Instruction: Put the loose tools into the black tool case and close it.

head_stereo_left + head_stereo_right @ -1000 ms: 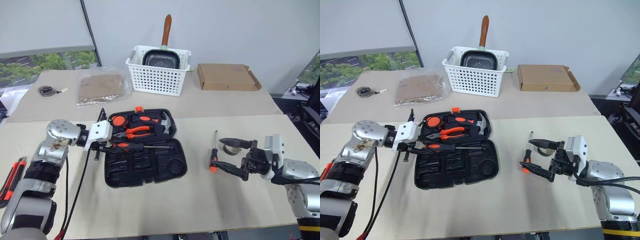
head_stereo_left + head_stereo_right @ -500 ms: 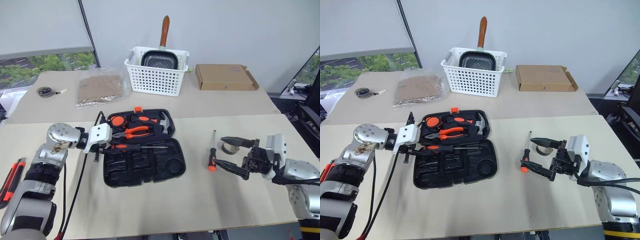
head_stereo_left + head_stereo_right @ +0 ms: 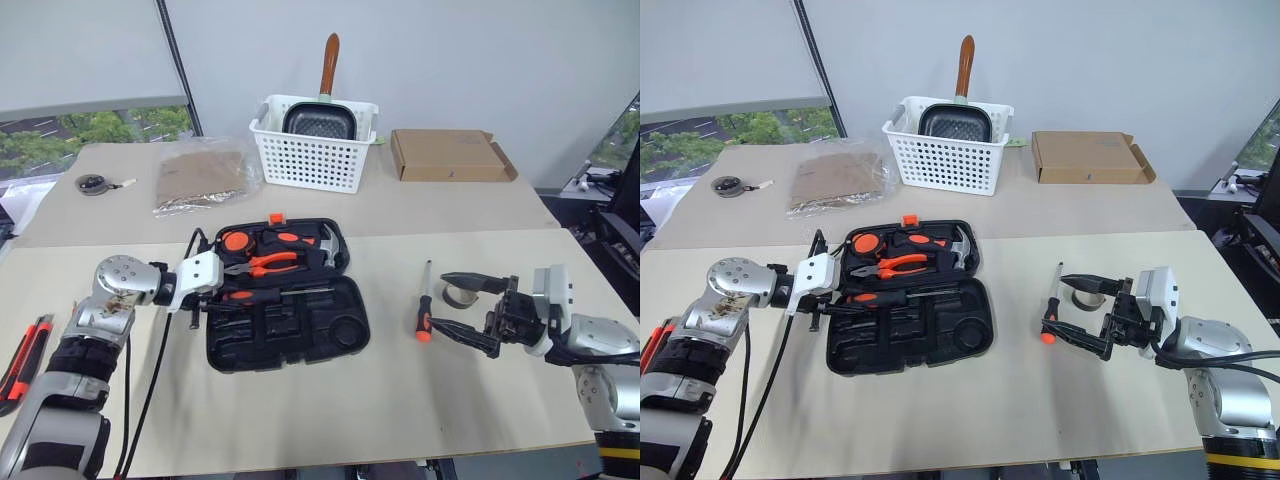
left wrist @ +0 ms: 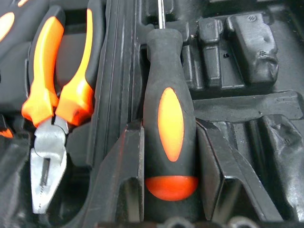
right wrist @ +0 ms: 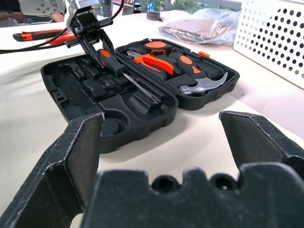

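Observation:
The black tool case (image 3: 330,335) lies open in the middle of the near table. One orange-and-black screwdriver (image 4: 170,123) lies in the case's near half, its shaft pointing right. My left gripper (image 3: 215,295) is at the case's left edge, open, with a finger (image 4: 130,180) on each side of the handle. Another screwdriver (image 3: 425,308) lies on the table to the right. The grey tape roll (image 3: 462,297) sits just to the right of it. My right gripper (image 3: 438,302) hovers wide open beside both. A red-and-black utility knife (image 3: 25,355) lies at the far left edge.
Orange-handled pliers (image 3: 270,264) and a hammer (image 3: 332,244) sit in the case's far half. On the back table stand a white basket (image 3: 315,160) holding a pan, a cardboard box (image 3: 450,155), a plastic bag (image 3: 200,175) and a small round object (image 3: 93,182).
My left gripper has sunk slightly and its fingers are still on either side of the screwdriver handle, which now rests in the case. The right arm has kept still.

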Controlling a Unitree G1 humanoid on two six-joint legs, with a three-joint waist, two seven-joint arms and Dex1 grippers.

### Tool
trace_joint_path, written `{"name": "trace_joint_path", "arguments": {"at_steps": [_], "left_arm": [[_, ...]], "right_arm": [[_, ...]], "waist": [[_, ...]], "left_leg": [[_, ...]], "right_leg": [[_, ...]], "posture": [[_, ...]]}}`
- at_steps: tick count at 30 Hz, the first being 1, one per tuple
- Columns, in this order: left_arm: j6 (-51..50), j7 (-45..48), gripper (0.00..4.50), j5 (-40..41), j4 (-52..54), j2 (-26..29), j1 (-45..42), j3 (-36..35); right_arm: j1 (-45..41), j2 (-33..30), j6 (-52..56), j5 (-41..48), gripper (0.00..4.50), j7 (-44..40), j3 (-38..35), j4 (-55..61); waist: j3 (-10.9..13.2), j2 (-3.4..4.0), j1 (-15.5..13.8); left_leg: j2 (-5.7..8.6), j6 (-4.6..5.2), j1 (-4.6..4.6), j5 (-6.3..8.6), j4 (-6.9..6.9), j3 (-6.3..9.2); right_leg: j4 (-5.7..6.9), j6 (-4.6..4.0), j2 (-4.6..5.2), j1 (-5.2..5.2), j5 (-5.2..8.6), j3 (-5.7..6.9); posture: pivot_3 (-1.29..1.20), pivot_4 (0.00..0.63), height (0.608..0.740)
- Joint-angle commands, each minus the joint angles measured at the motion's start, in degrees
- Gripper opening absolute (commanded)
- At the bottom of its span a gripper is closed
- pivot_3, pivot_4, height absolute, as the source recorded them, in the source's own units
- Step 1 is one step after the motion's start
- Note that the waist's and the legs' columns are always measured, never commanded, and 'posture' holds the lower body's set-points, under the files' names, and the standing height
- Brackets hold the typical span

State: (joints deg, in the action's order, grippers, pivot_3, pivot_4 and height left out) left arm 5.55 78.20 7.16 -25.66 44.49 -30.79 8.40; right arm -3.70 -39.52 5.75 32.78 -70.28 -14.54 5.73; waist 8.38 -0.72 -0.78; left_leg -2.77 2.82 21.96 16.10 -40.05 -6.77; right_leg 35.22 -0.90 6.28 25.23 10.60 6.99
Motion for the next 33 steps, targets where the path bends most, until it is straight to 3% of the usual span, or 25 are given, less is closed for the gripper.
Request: {"name": "trace_joint_path", "arguments": {"at_steps": [1,4,6,10,20,33], "left_arm": [[-1.3,-1.2,2.93,-0.5,0.0,0.3,0.4,-0.7],[-1.9,-1.2,4.01,-0.3,0.1,0.3,0.6,-0.9],[-2.3,-1.1,4.47,-0.1,0.2,0.3,0.6,-1.1],[-3.4,-1.2,4.47,0.9,1.5,0.5,1.0,-2.3],[-12.8,-2.6,4.47,9.2,16.4,1.4,5.0,-8.3],[-23.3,-14.3,4.47,11.5,28.5,-2.0,9.2,-10.8]], "right_arm": [[-0.9,-0.4,-1.5,0.6,4.50,-0.5,-1.2,-0.2],[-1.1,-0.3,-1.9,0.5,4.50,-0.7,-1.1,-0.6],[-1.1,-0.3,-2.0,0.5,4.50,-0.7,-1.1,-0.7],[-1.3,-0.3,-2.1,0.5,4.50,-0.8,-1.1,-0.9],[-1.1,-0.5,-1.6,0.7,4.50,-0.1,-1.2,0.2],[-0.4,0.1,-1.7,0.9,4.50,0.7,-1.0,0.8]], "waist": [[0.0,0.01,-0.1],[0.0,0.02,-0.2],[0.0,0.07,-0.4],[-0.1,0.12,-0.5],[-0.1,0.11,-0.1],[-0.1,0.10,0.0]], "left_leg": [[0.00,0.00,-0.01,0.00,-0.01,0.01],[0.00,-0.01,-0.01,-0.01,-0.04,0.02],[0.01,0.00,-0.03,-0.01,-0.06,0.02],[0.01,0.01,-0.07,-0.02,-0.09,0.03],[0.04,0.06,0.18,0.02,-0.06,0.02],[0.07,0.06,0.08,0.02,-0.04,0.03]], "right_leg": [[0.00,0.00,0.00,-0.02,0.00,0.01],[0.04,0.00,0.01,-0.01,0.00,0.01],[0.06,0.00,0.04,-0.04,0.00,0.01],[0.12,0.00,0.06,-0.05,0.00,0.01],[-0.10,0.00,0.06,0.04,0.00,0.02],[-0.07,0.02,0.09,-0.02,0.00,-0.01]], "posture": [[0.00,0.150,0.700],[0.00,0.150,0.700],[0.00,0.150,0.700],[0.00,0.150,0.700],[0.00,0.150,0.700],[0.00,0.150,0.700]]}}
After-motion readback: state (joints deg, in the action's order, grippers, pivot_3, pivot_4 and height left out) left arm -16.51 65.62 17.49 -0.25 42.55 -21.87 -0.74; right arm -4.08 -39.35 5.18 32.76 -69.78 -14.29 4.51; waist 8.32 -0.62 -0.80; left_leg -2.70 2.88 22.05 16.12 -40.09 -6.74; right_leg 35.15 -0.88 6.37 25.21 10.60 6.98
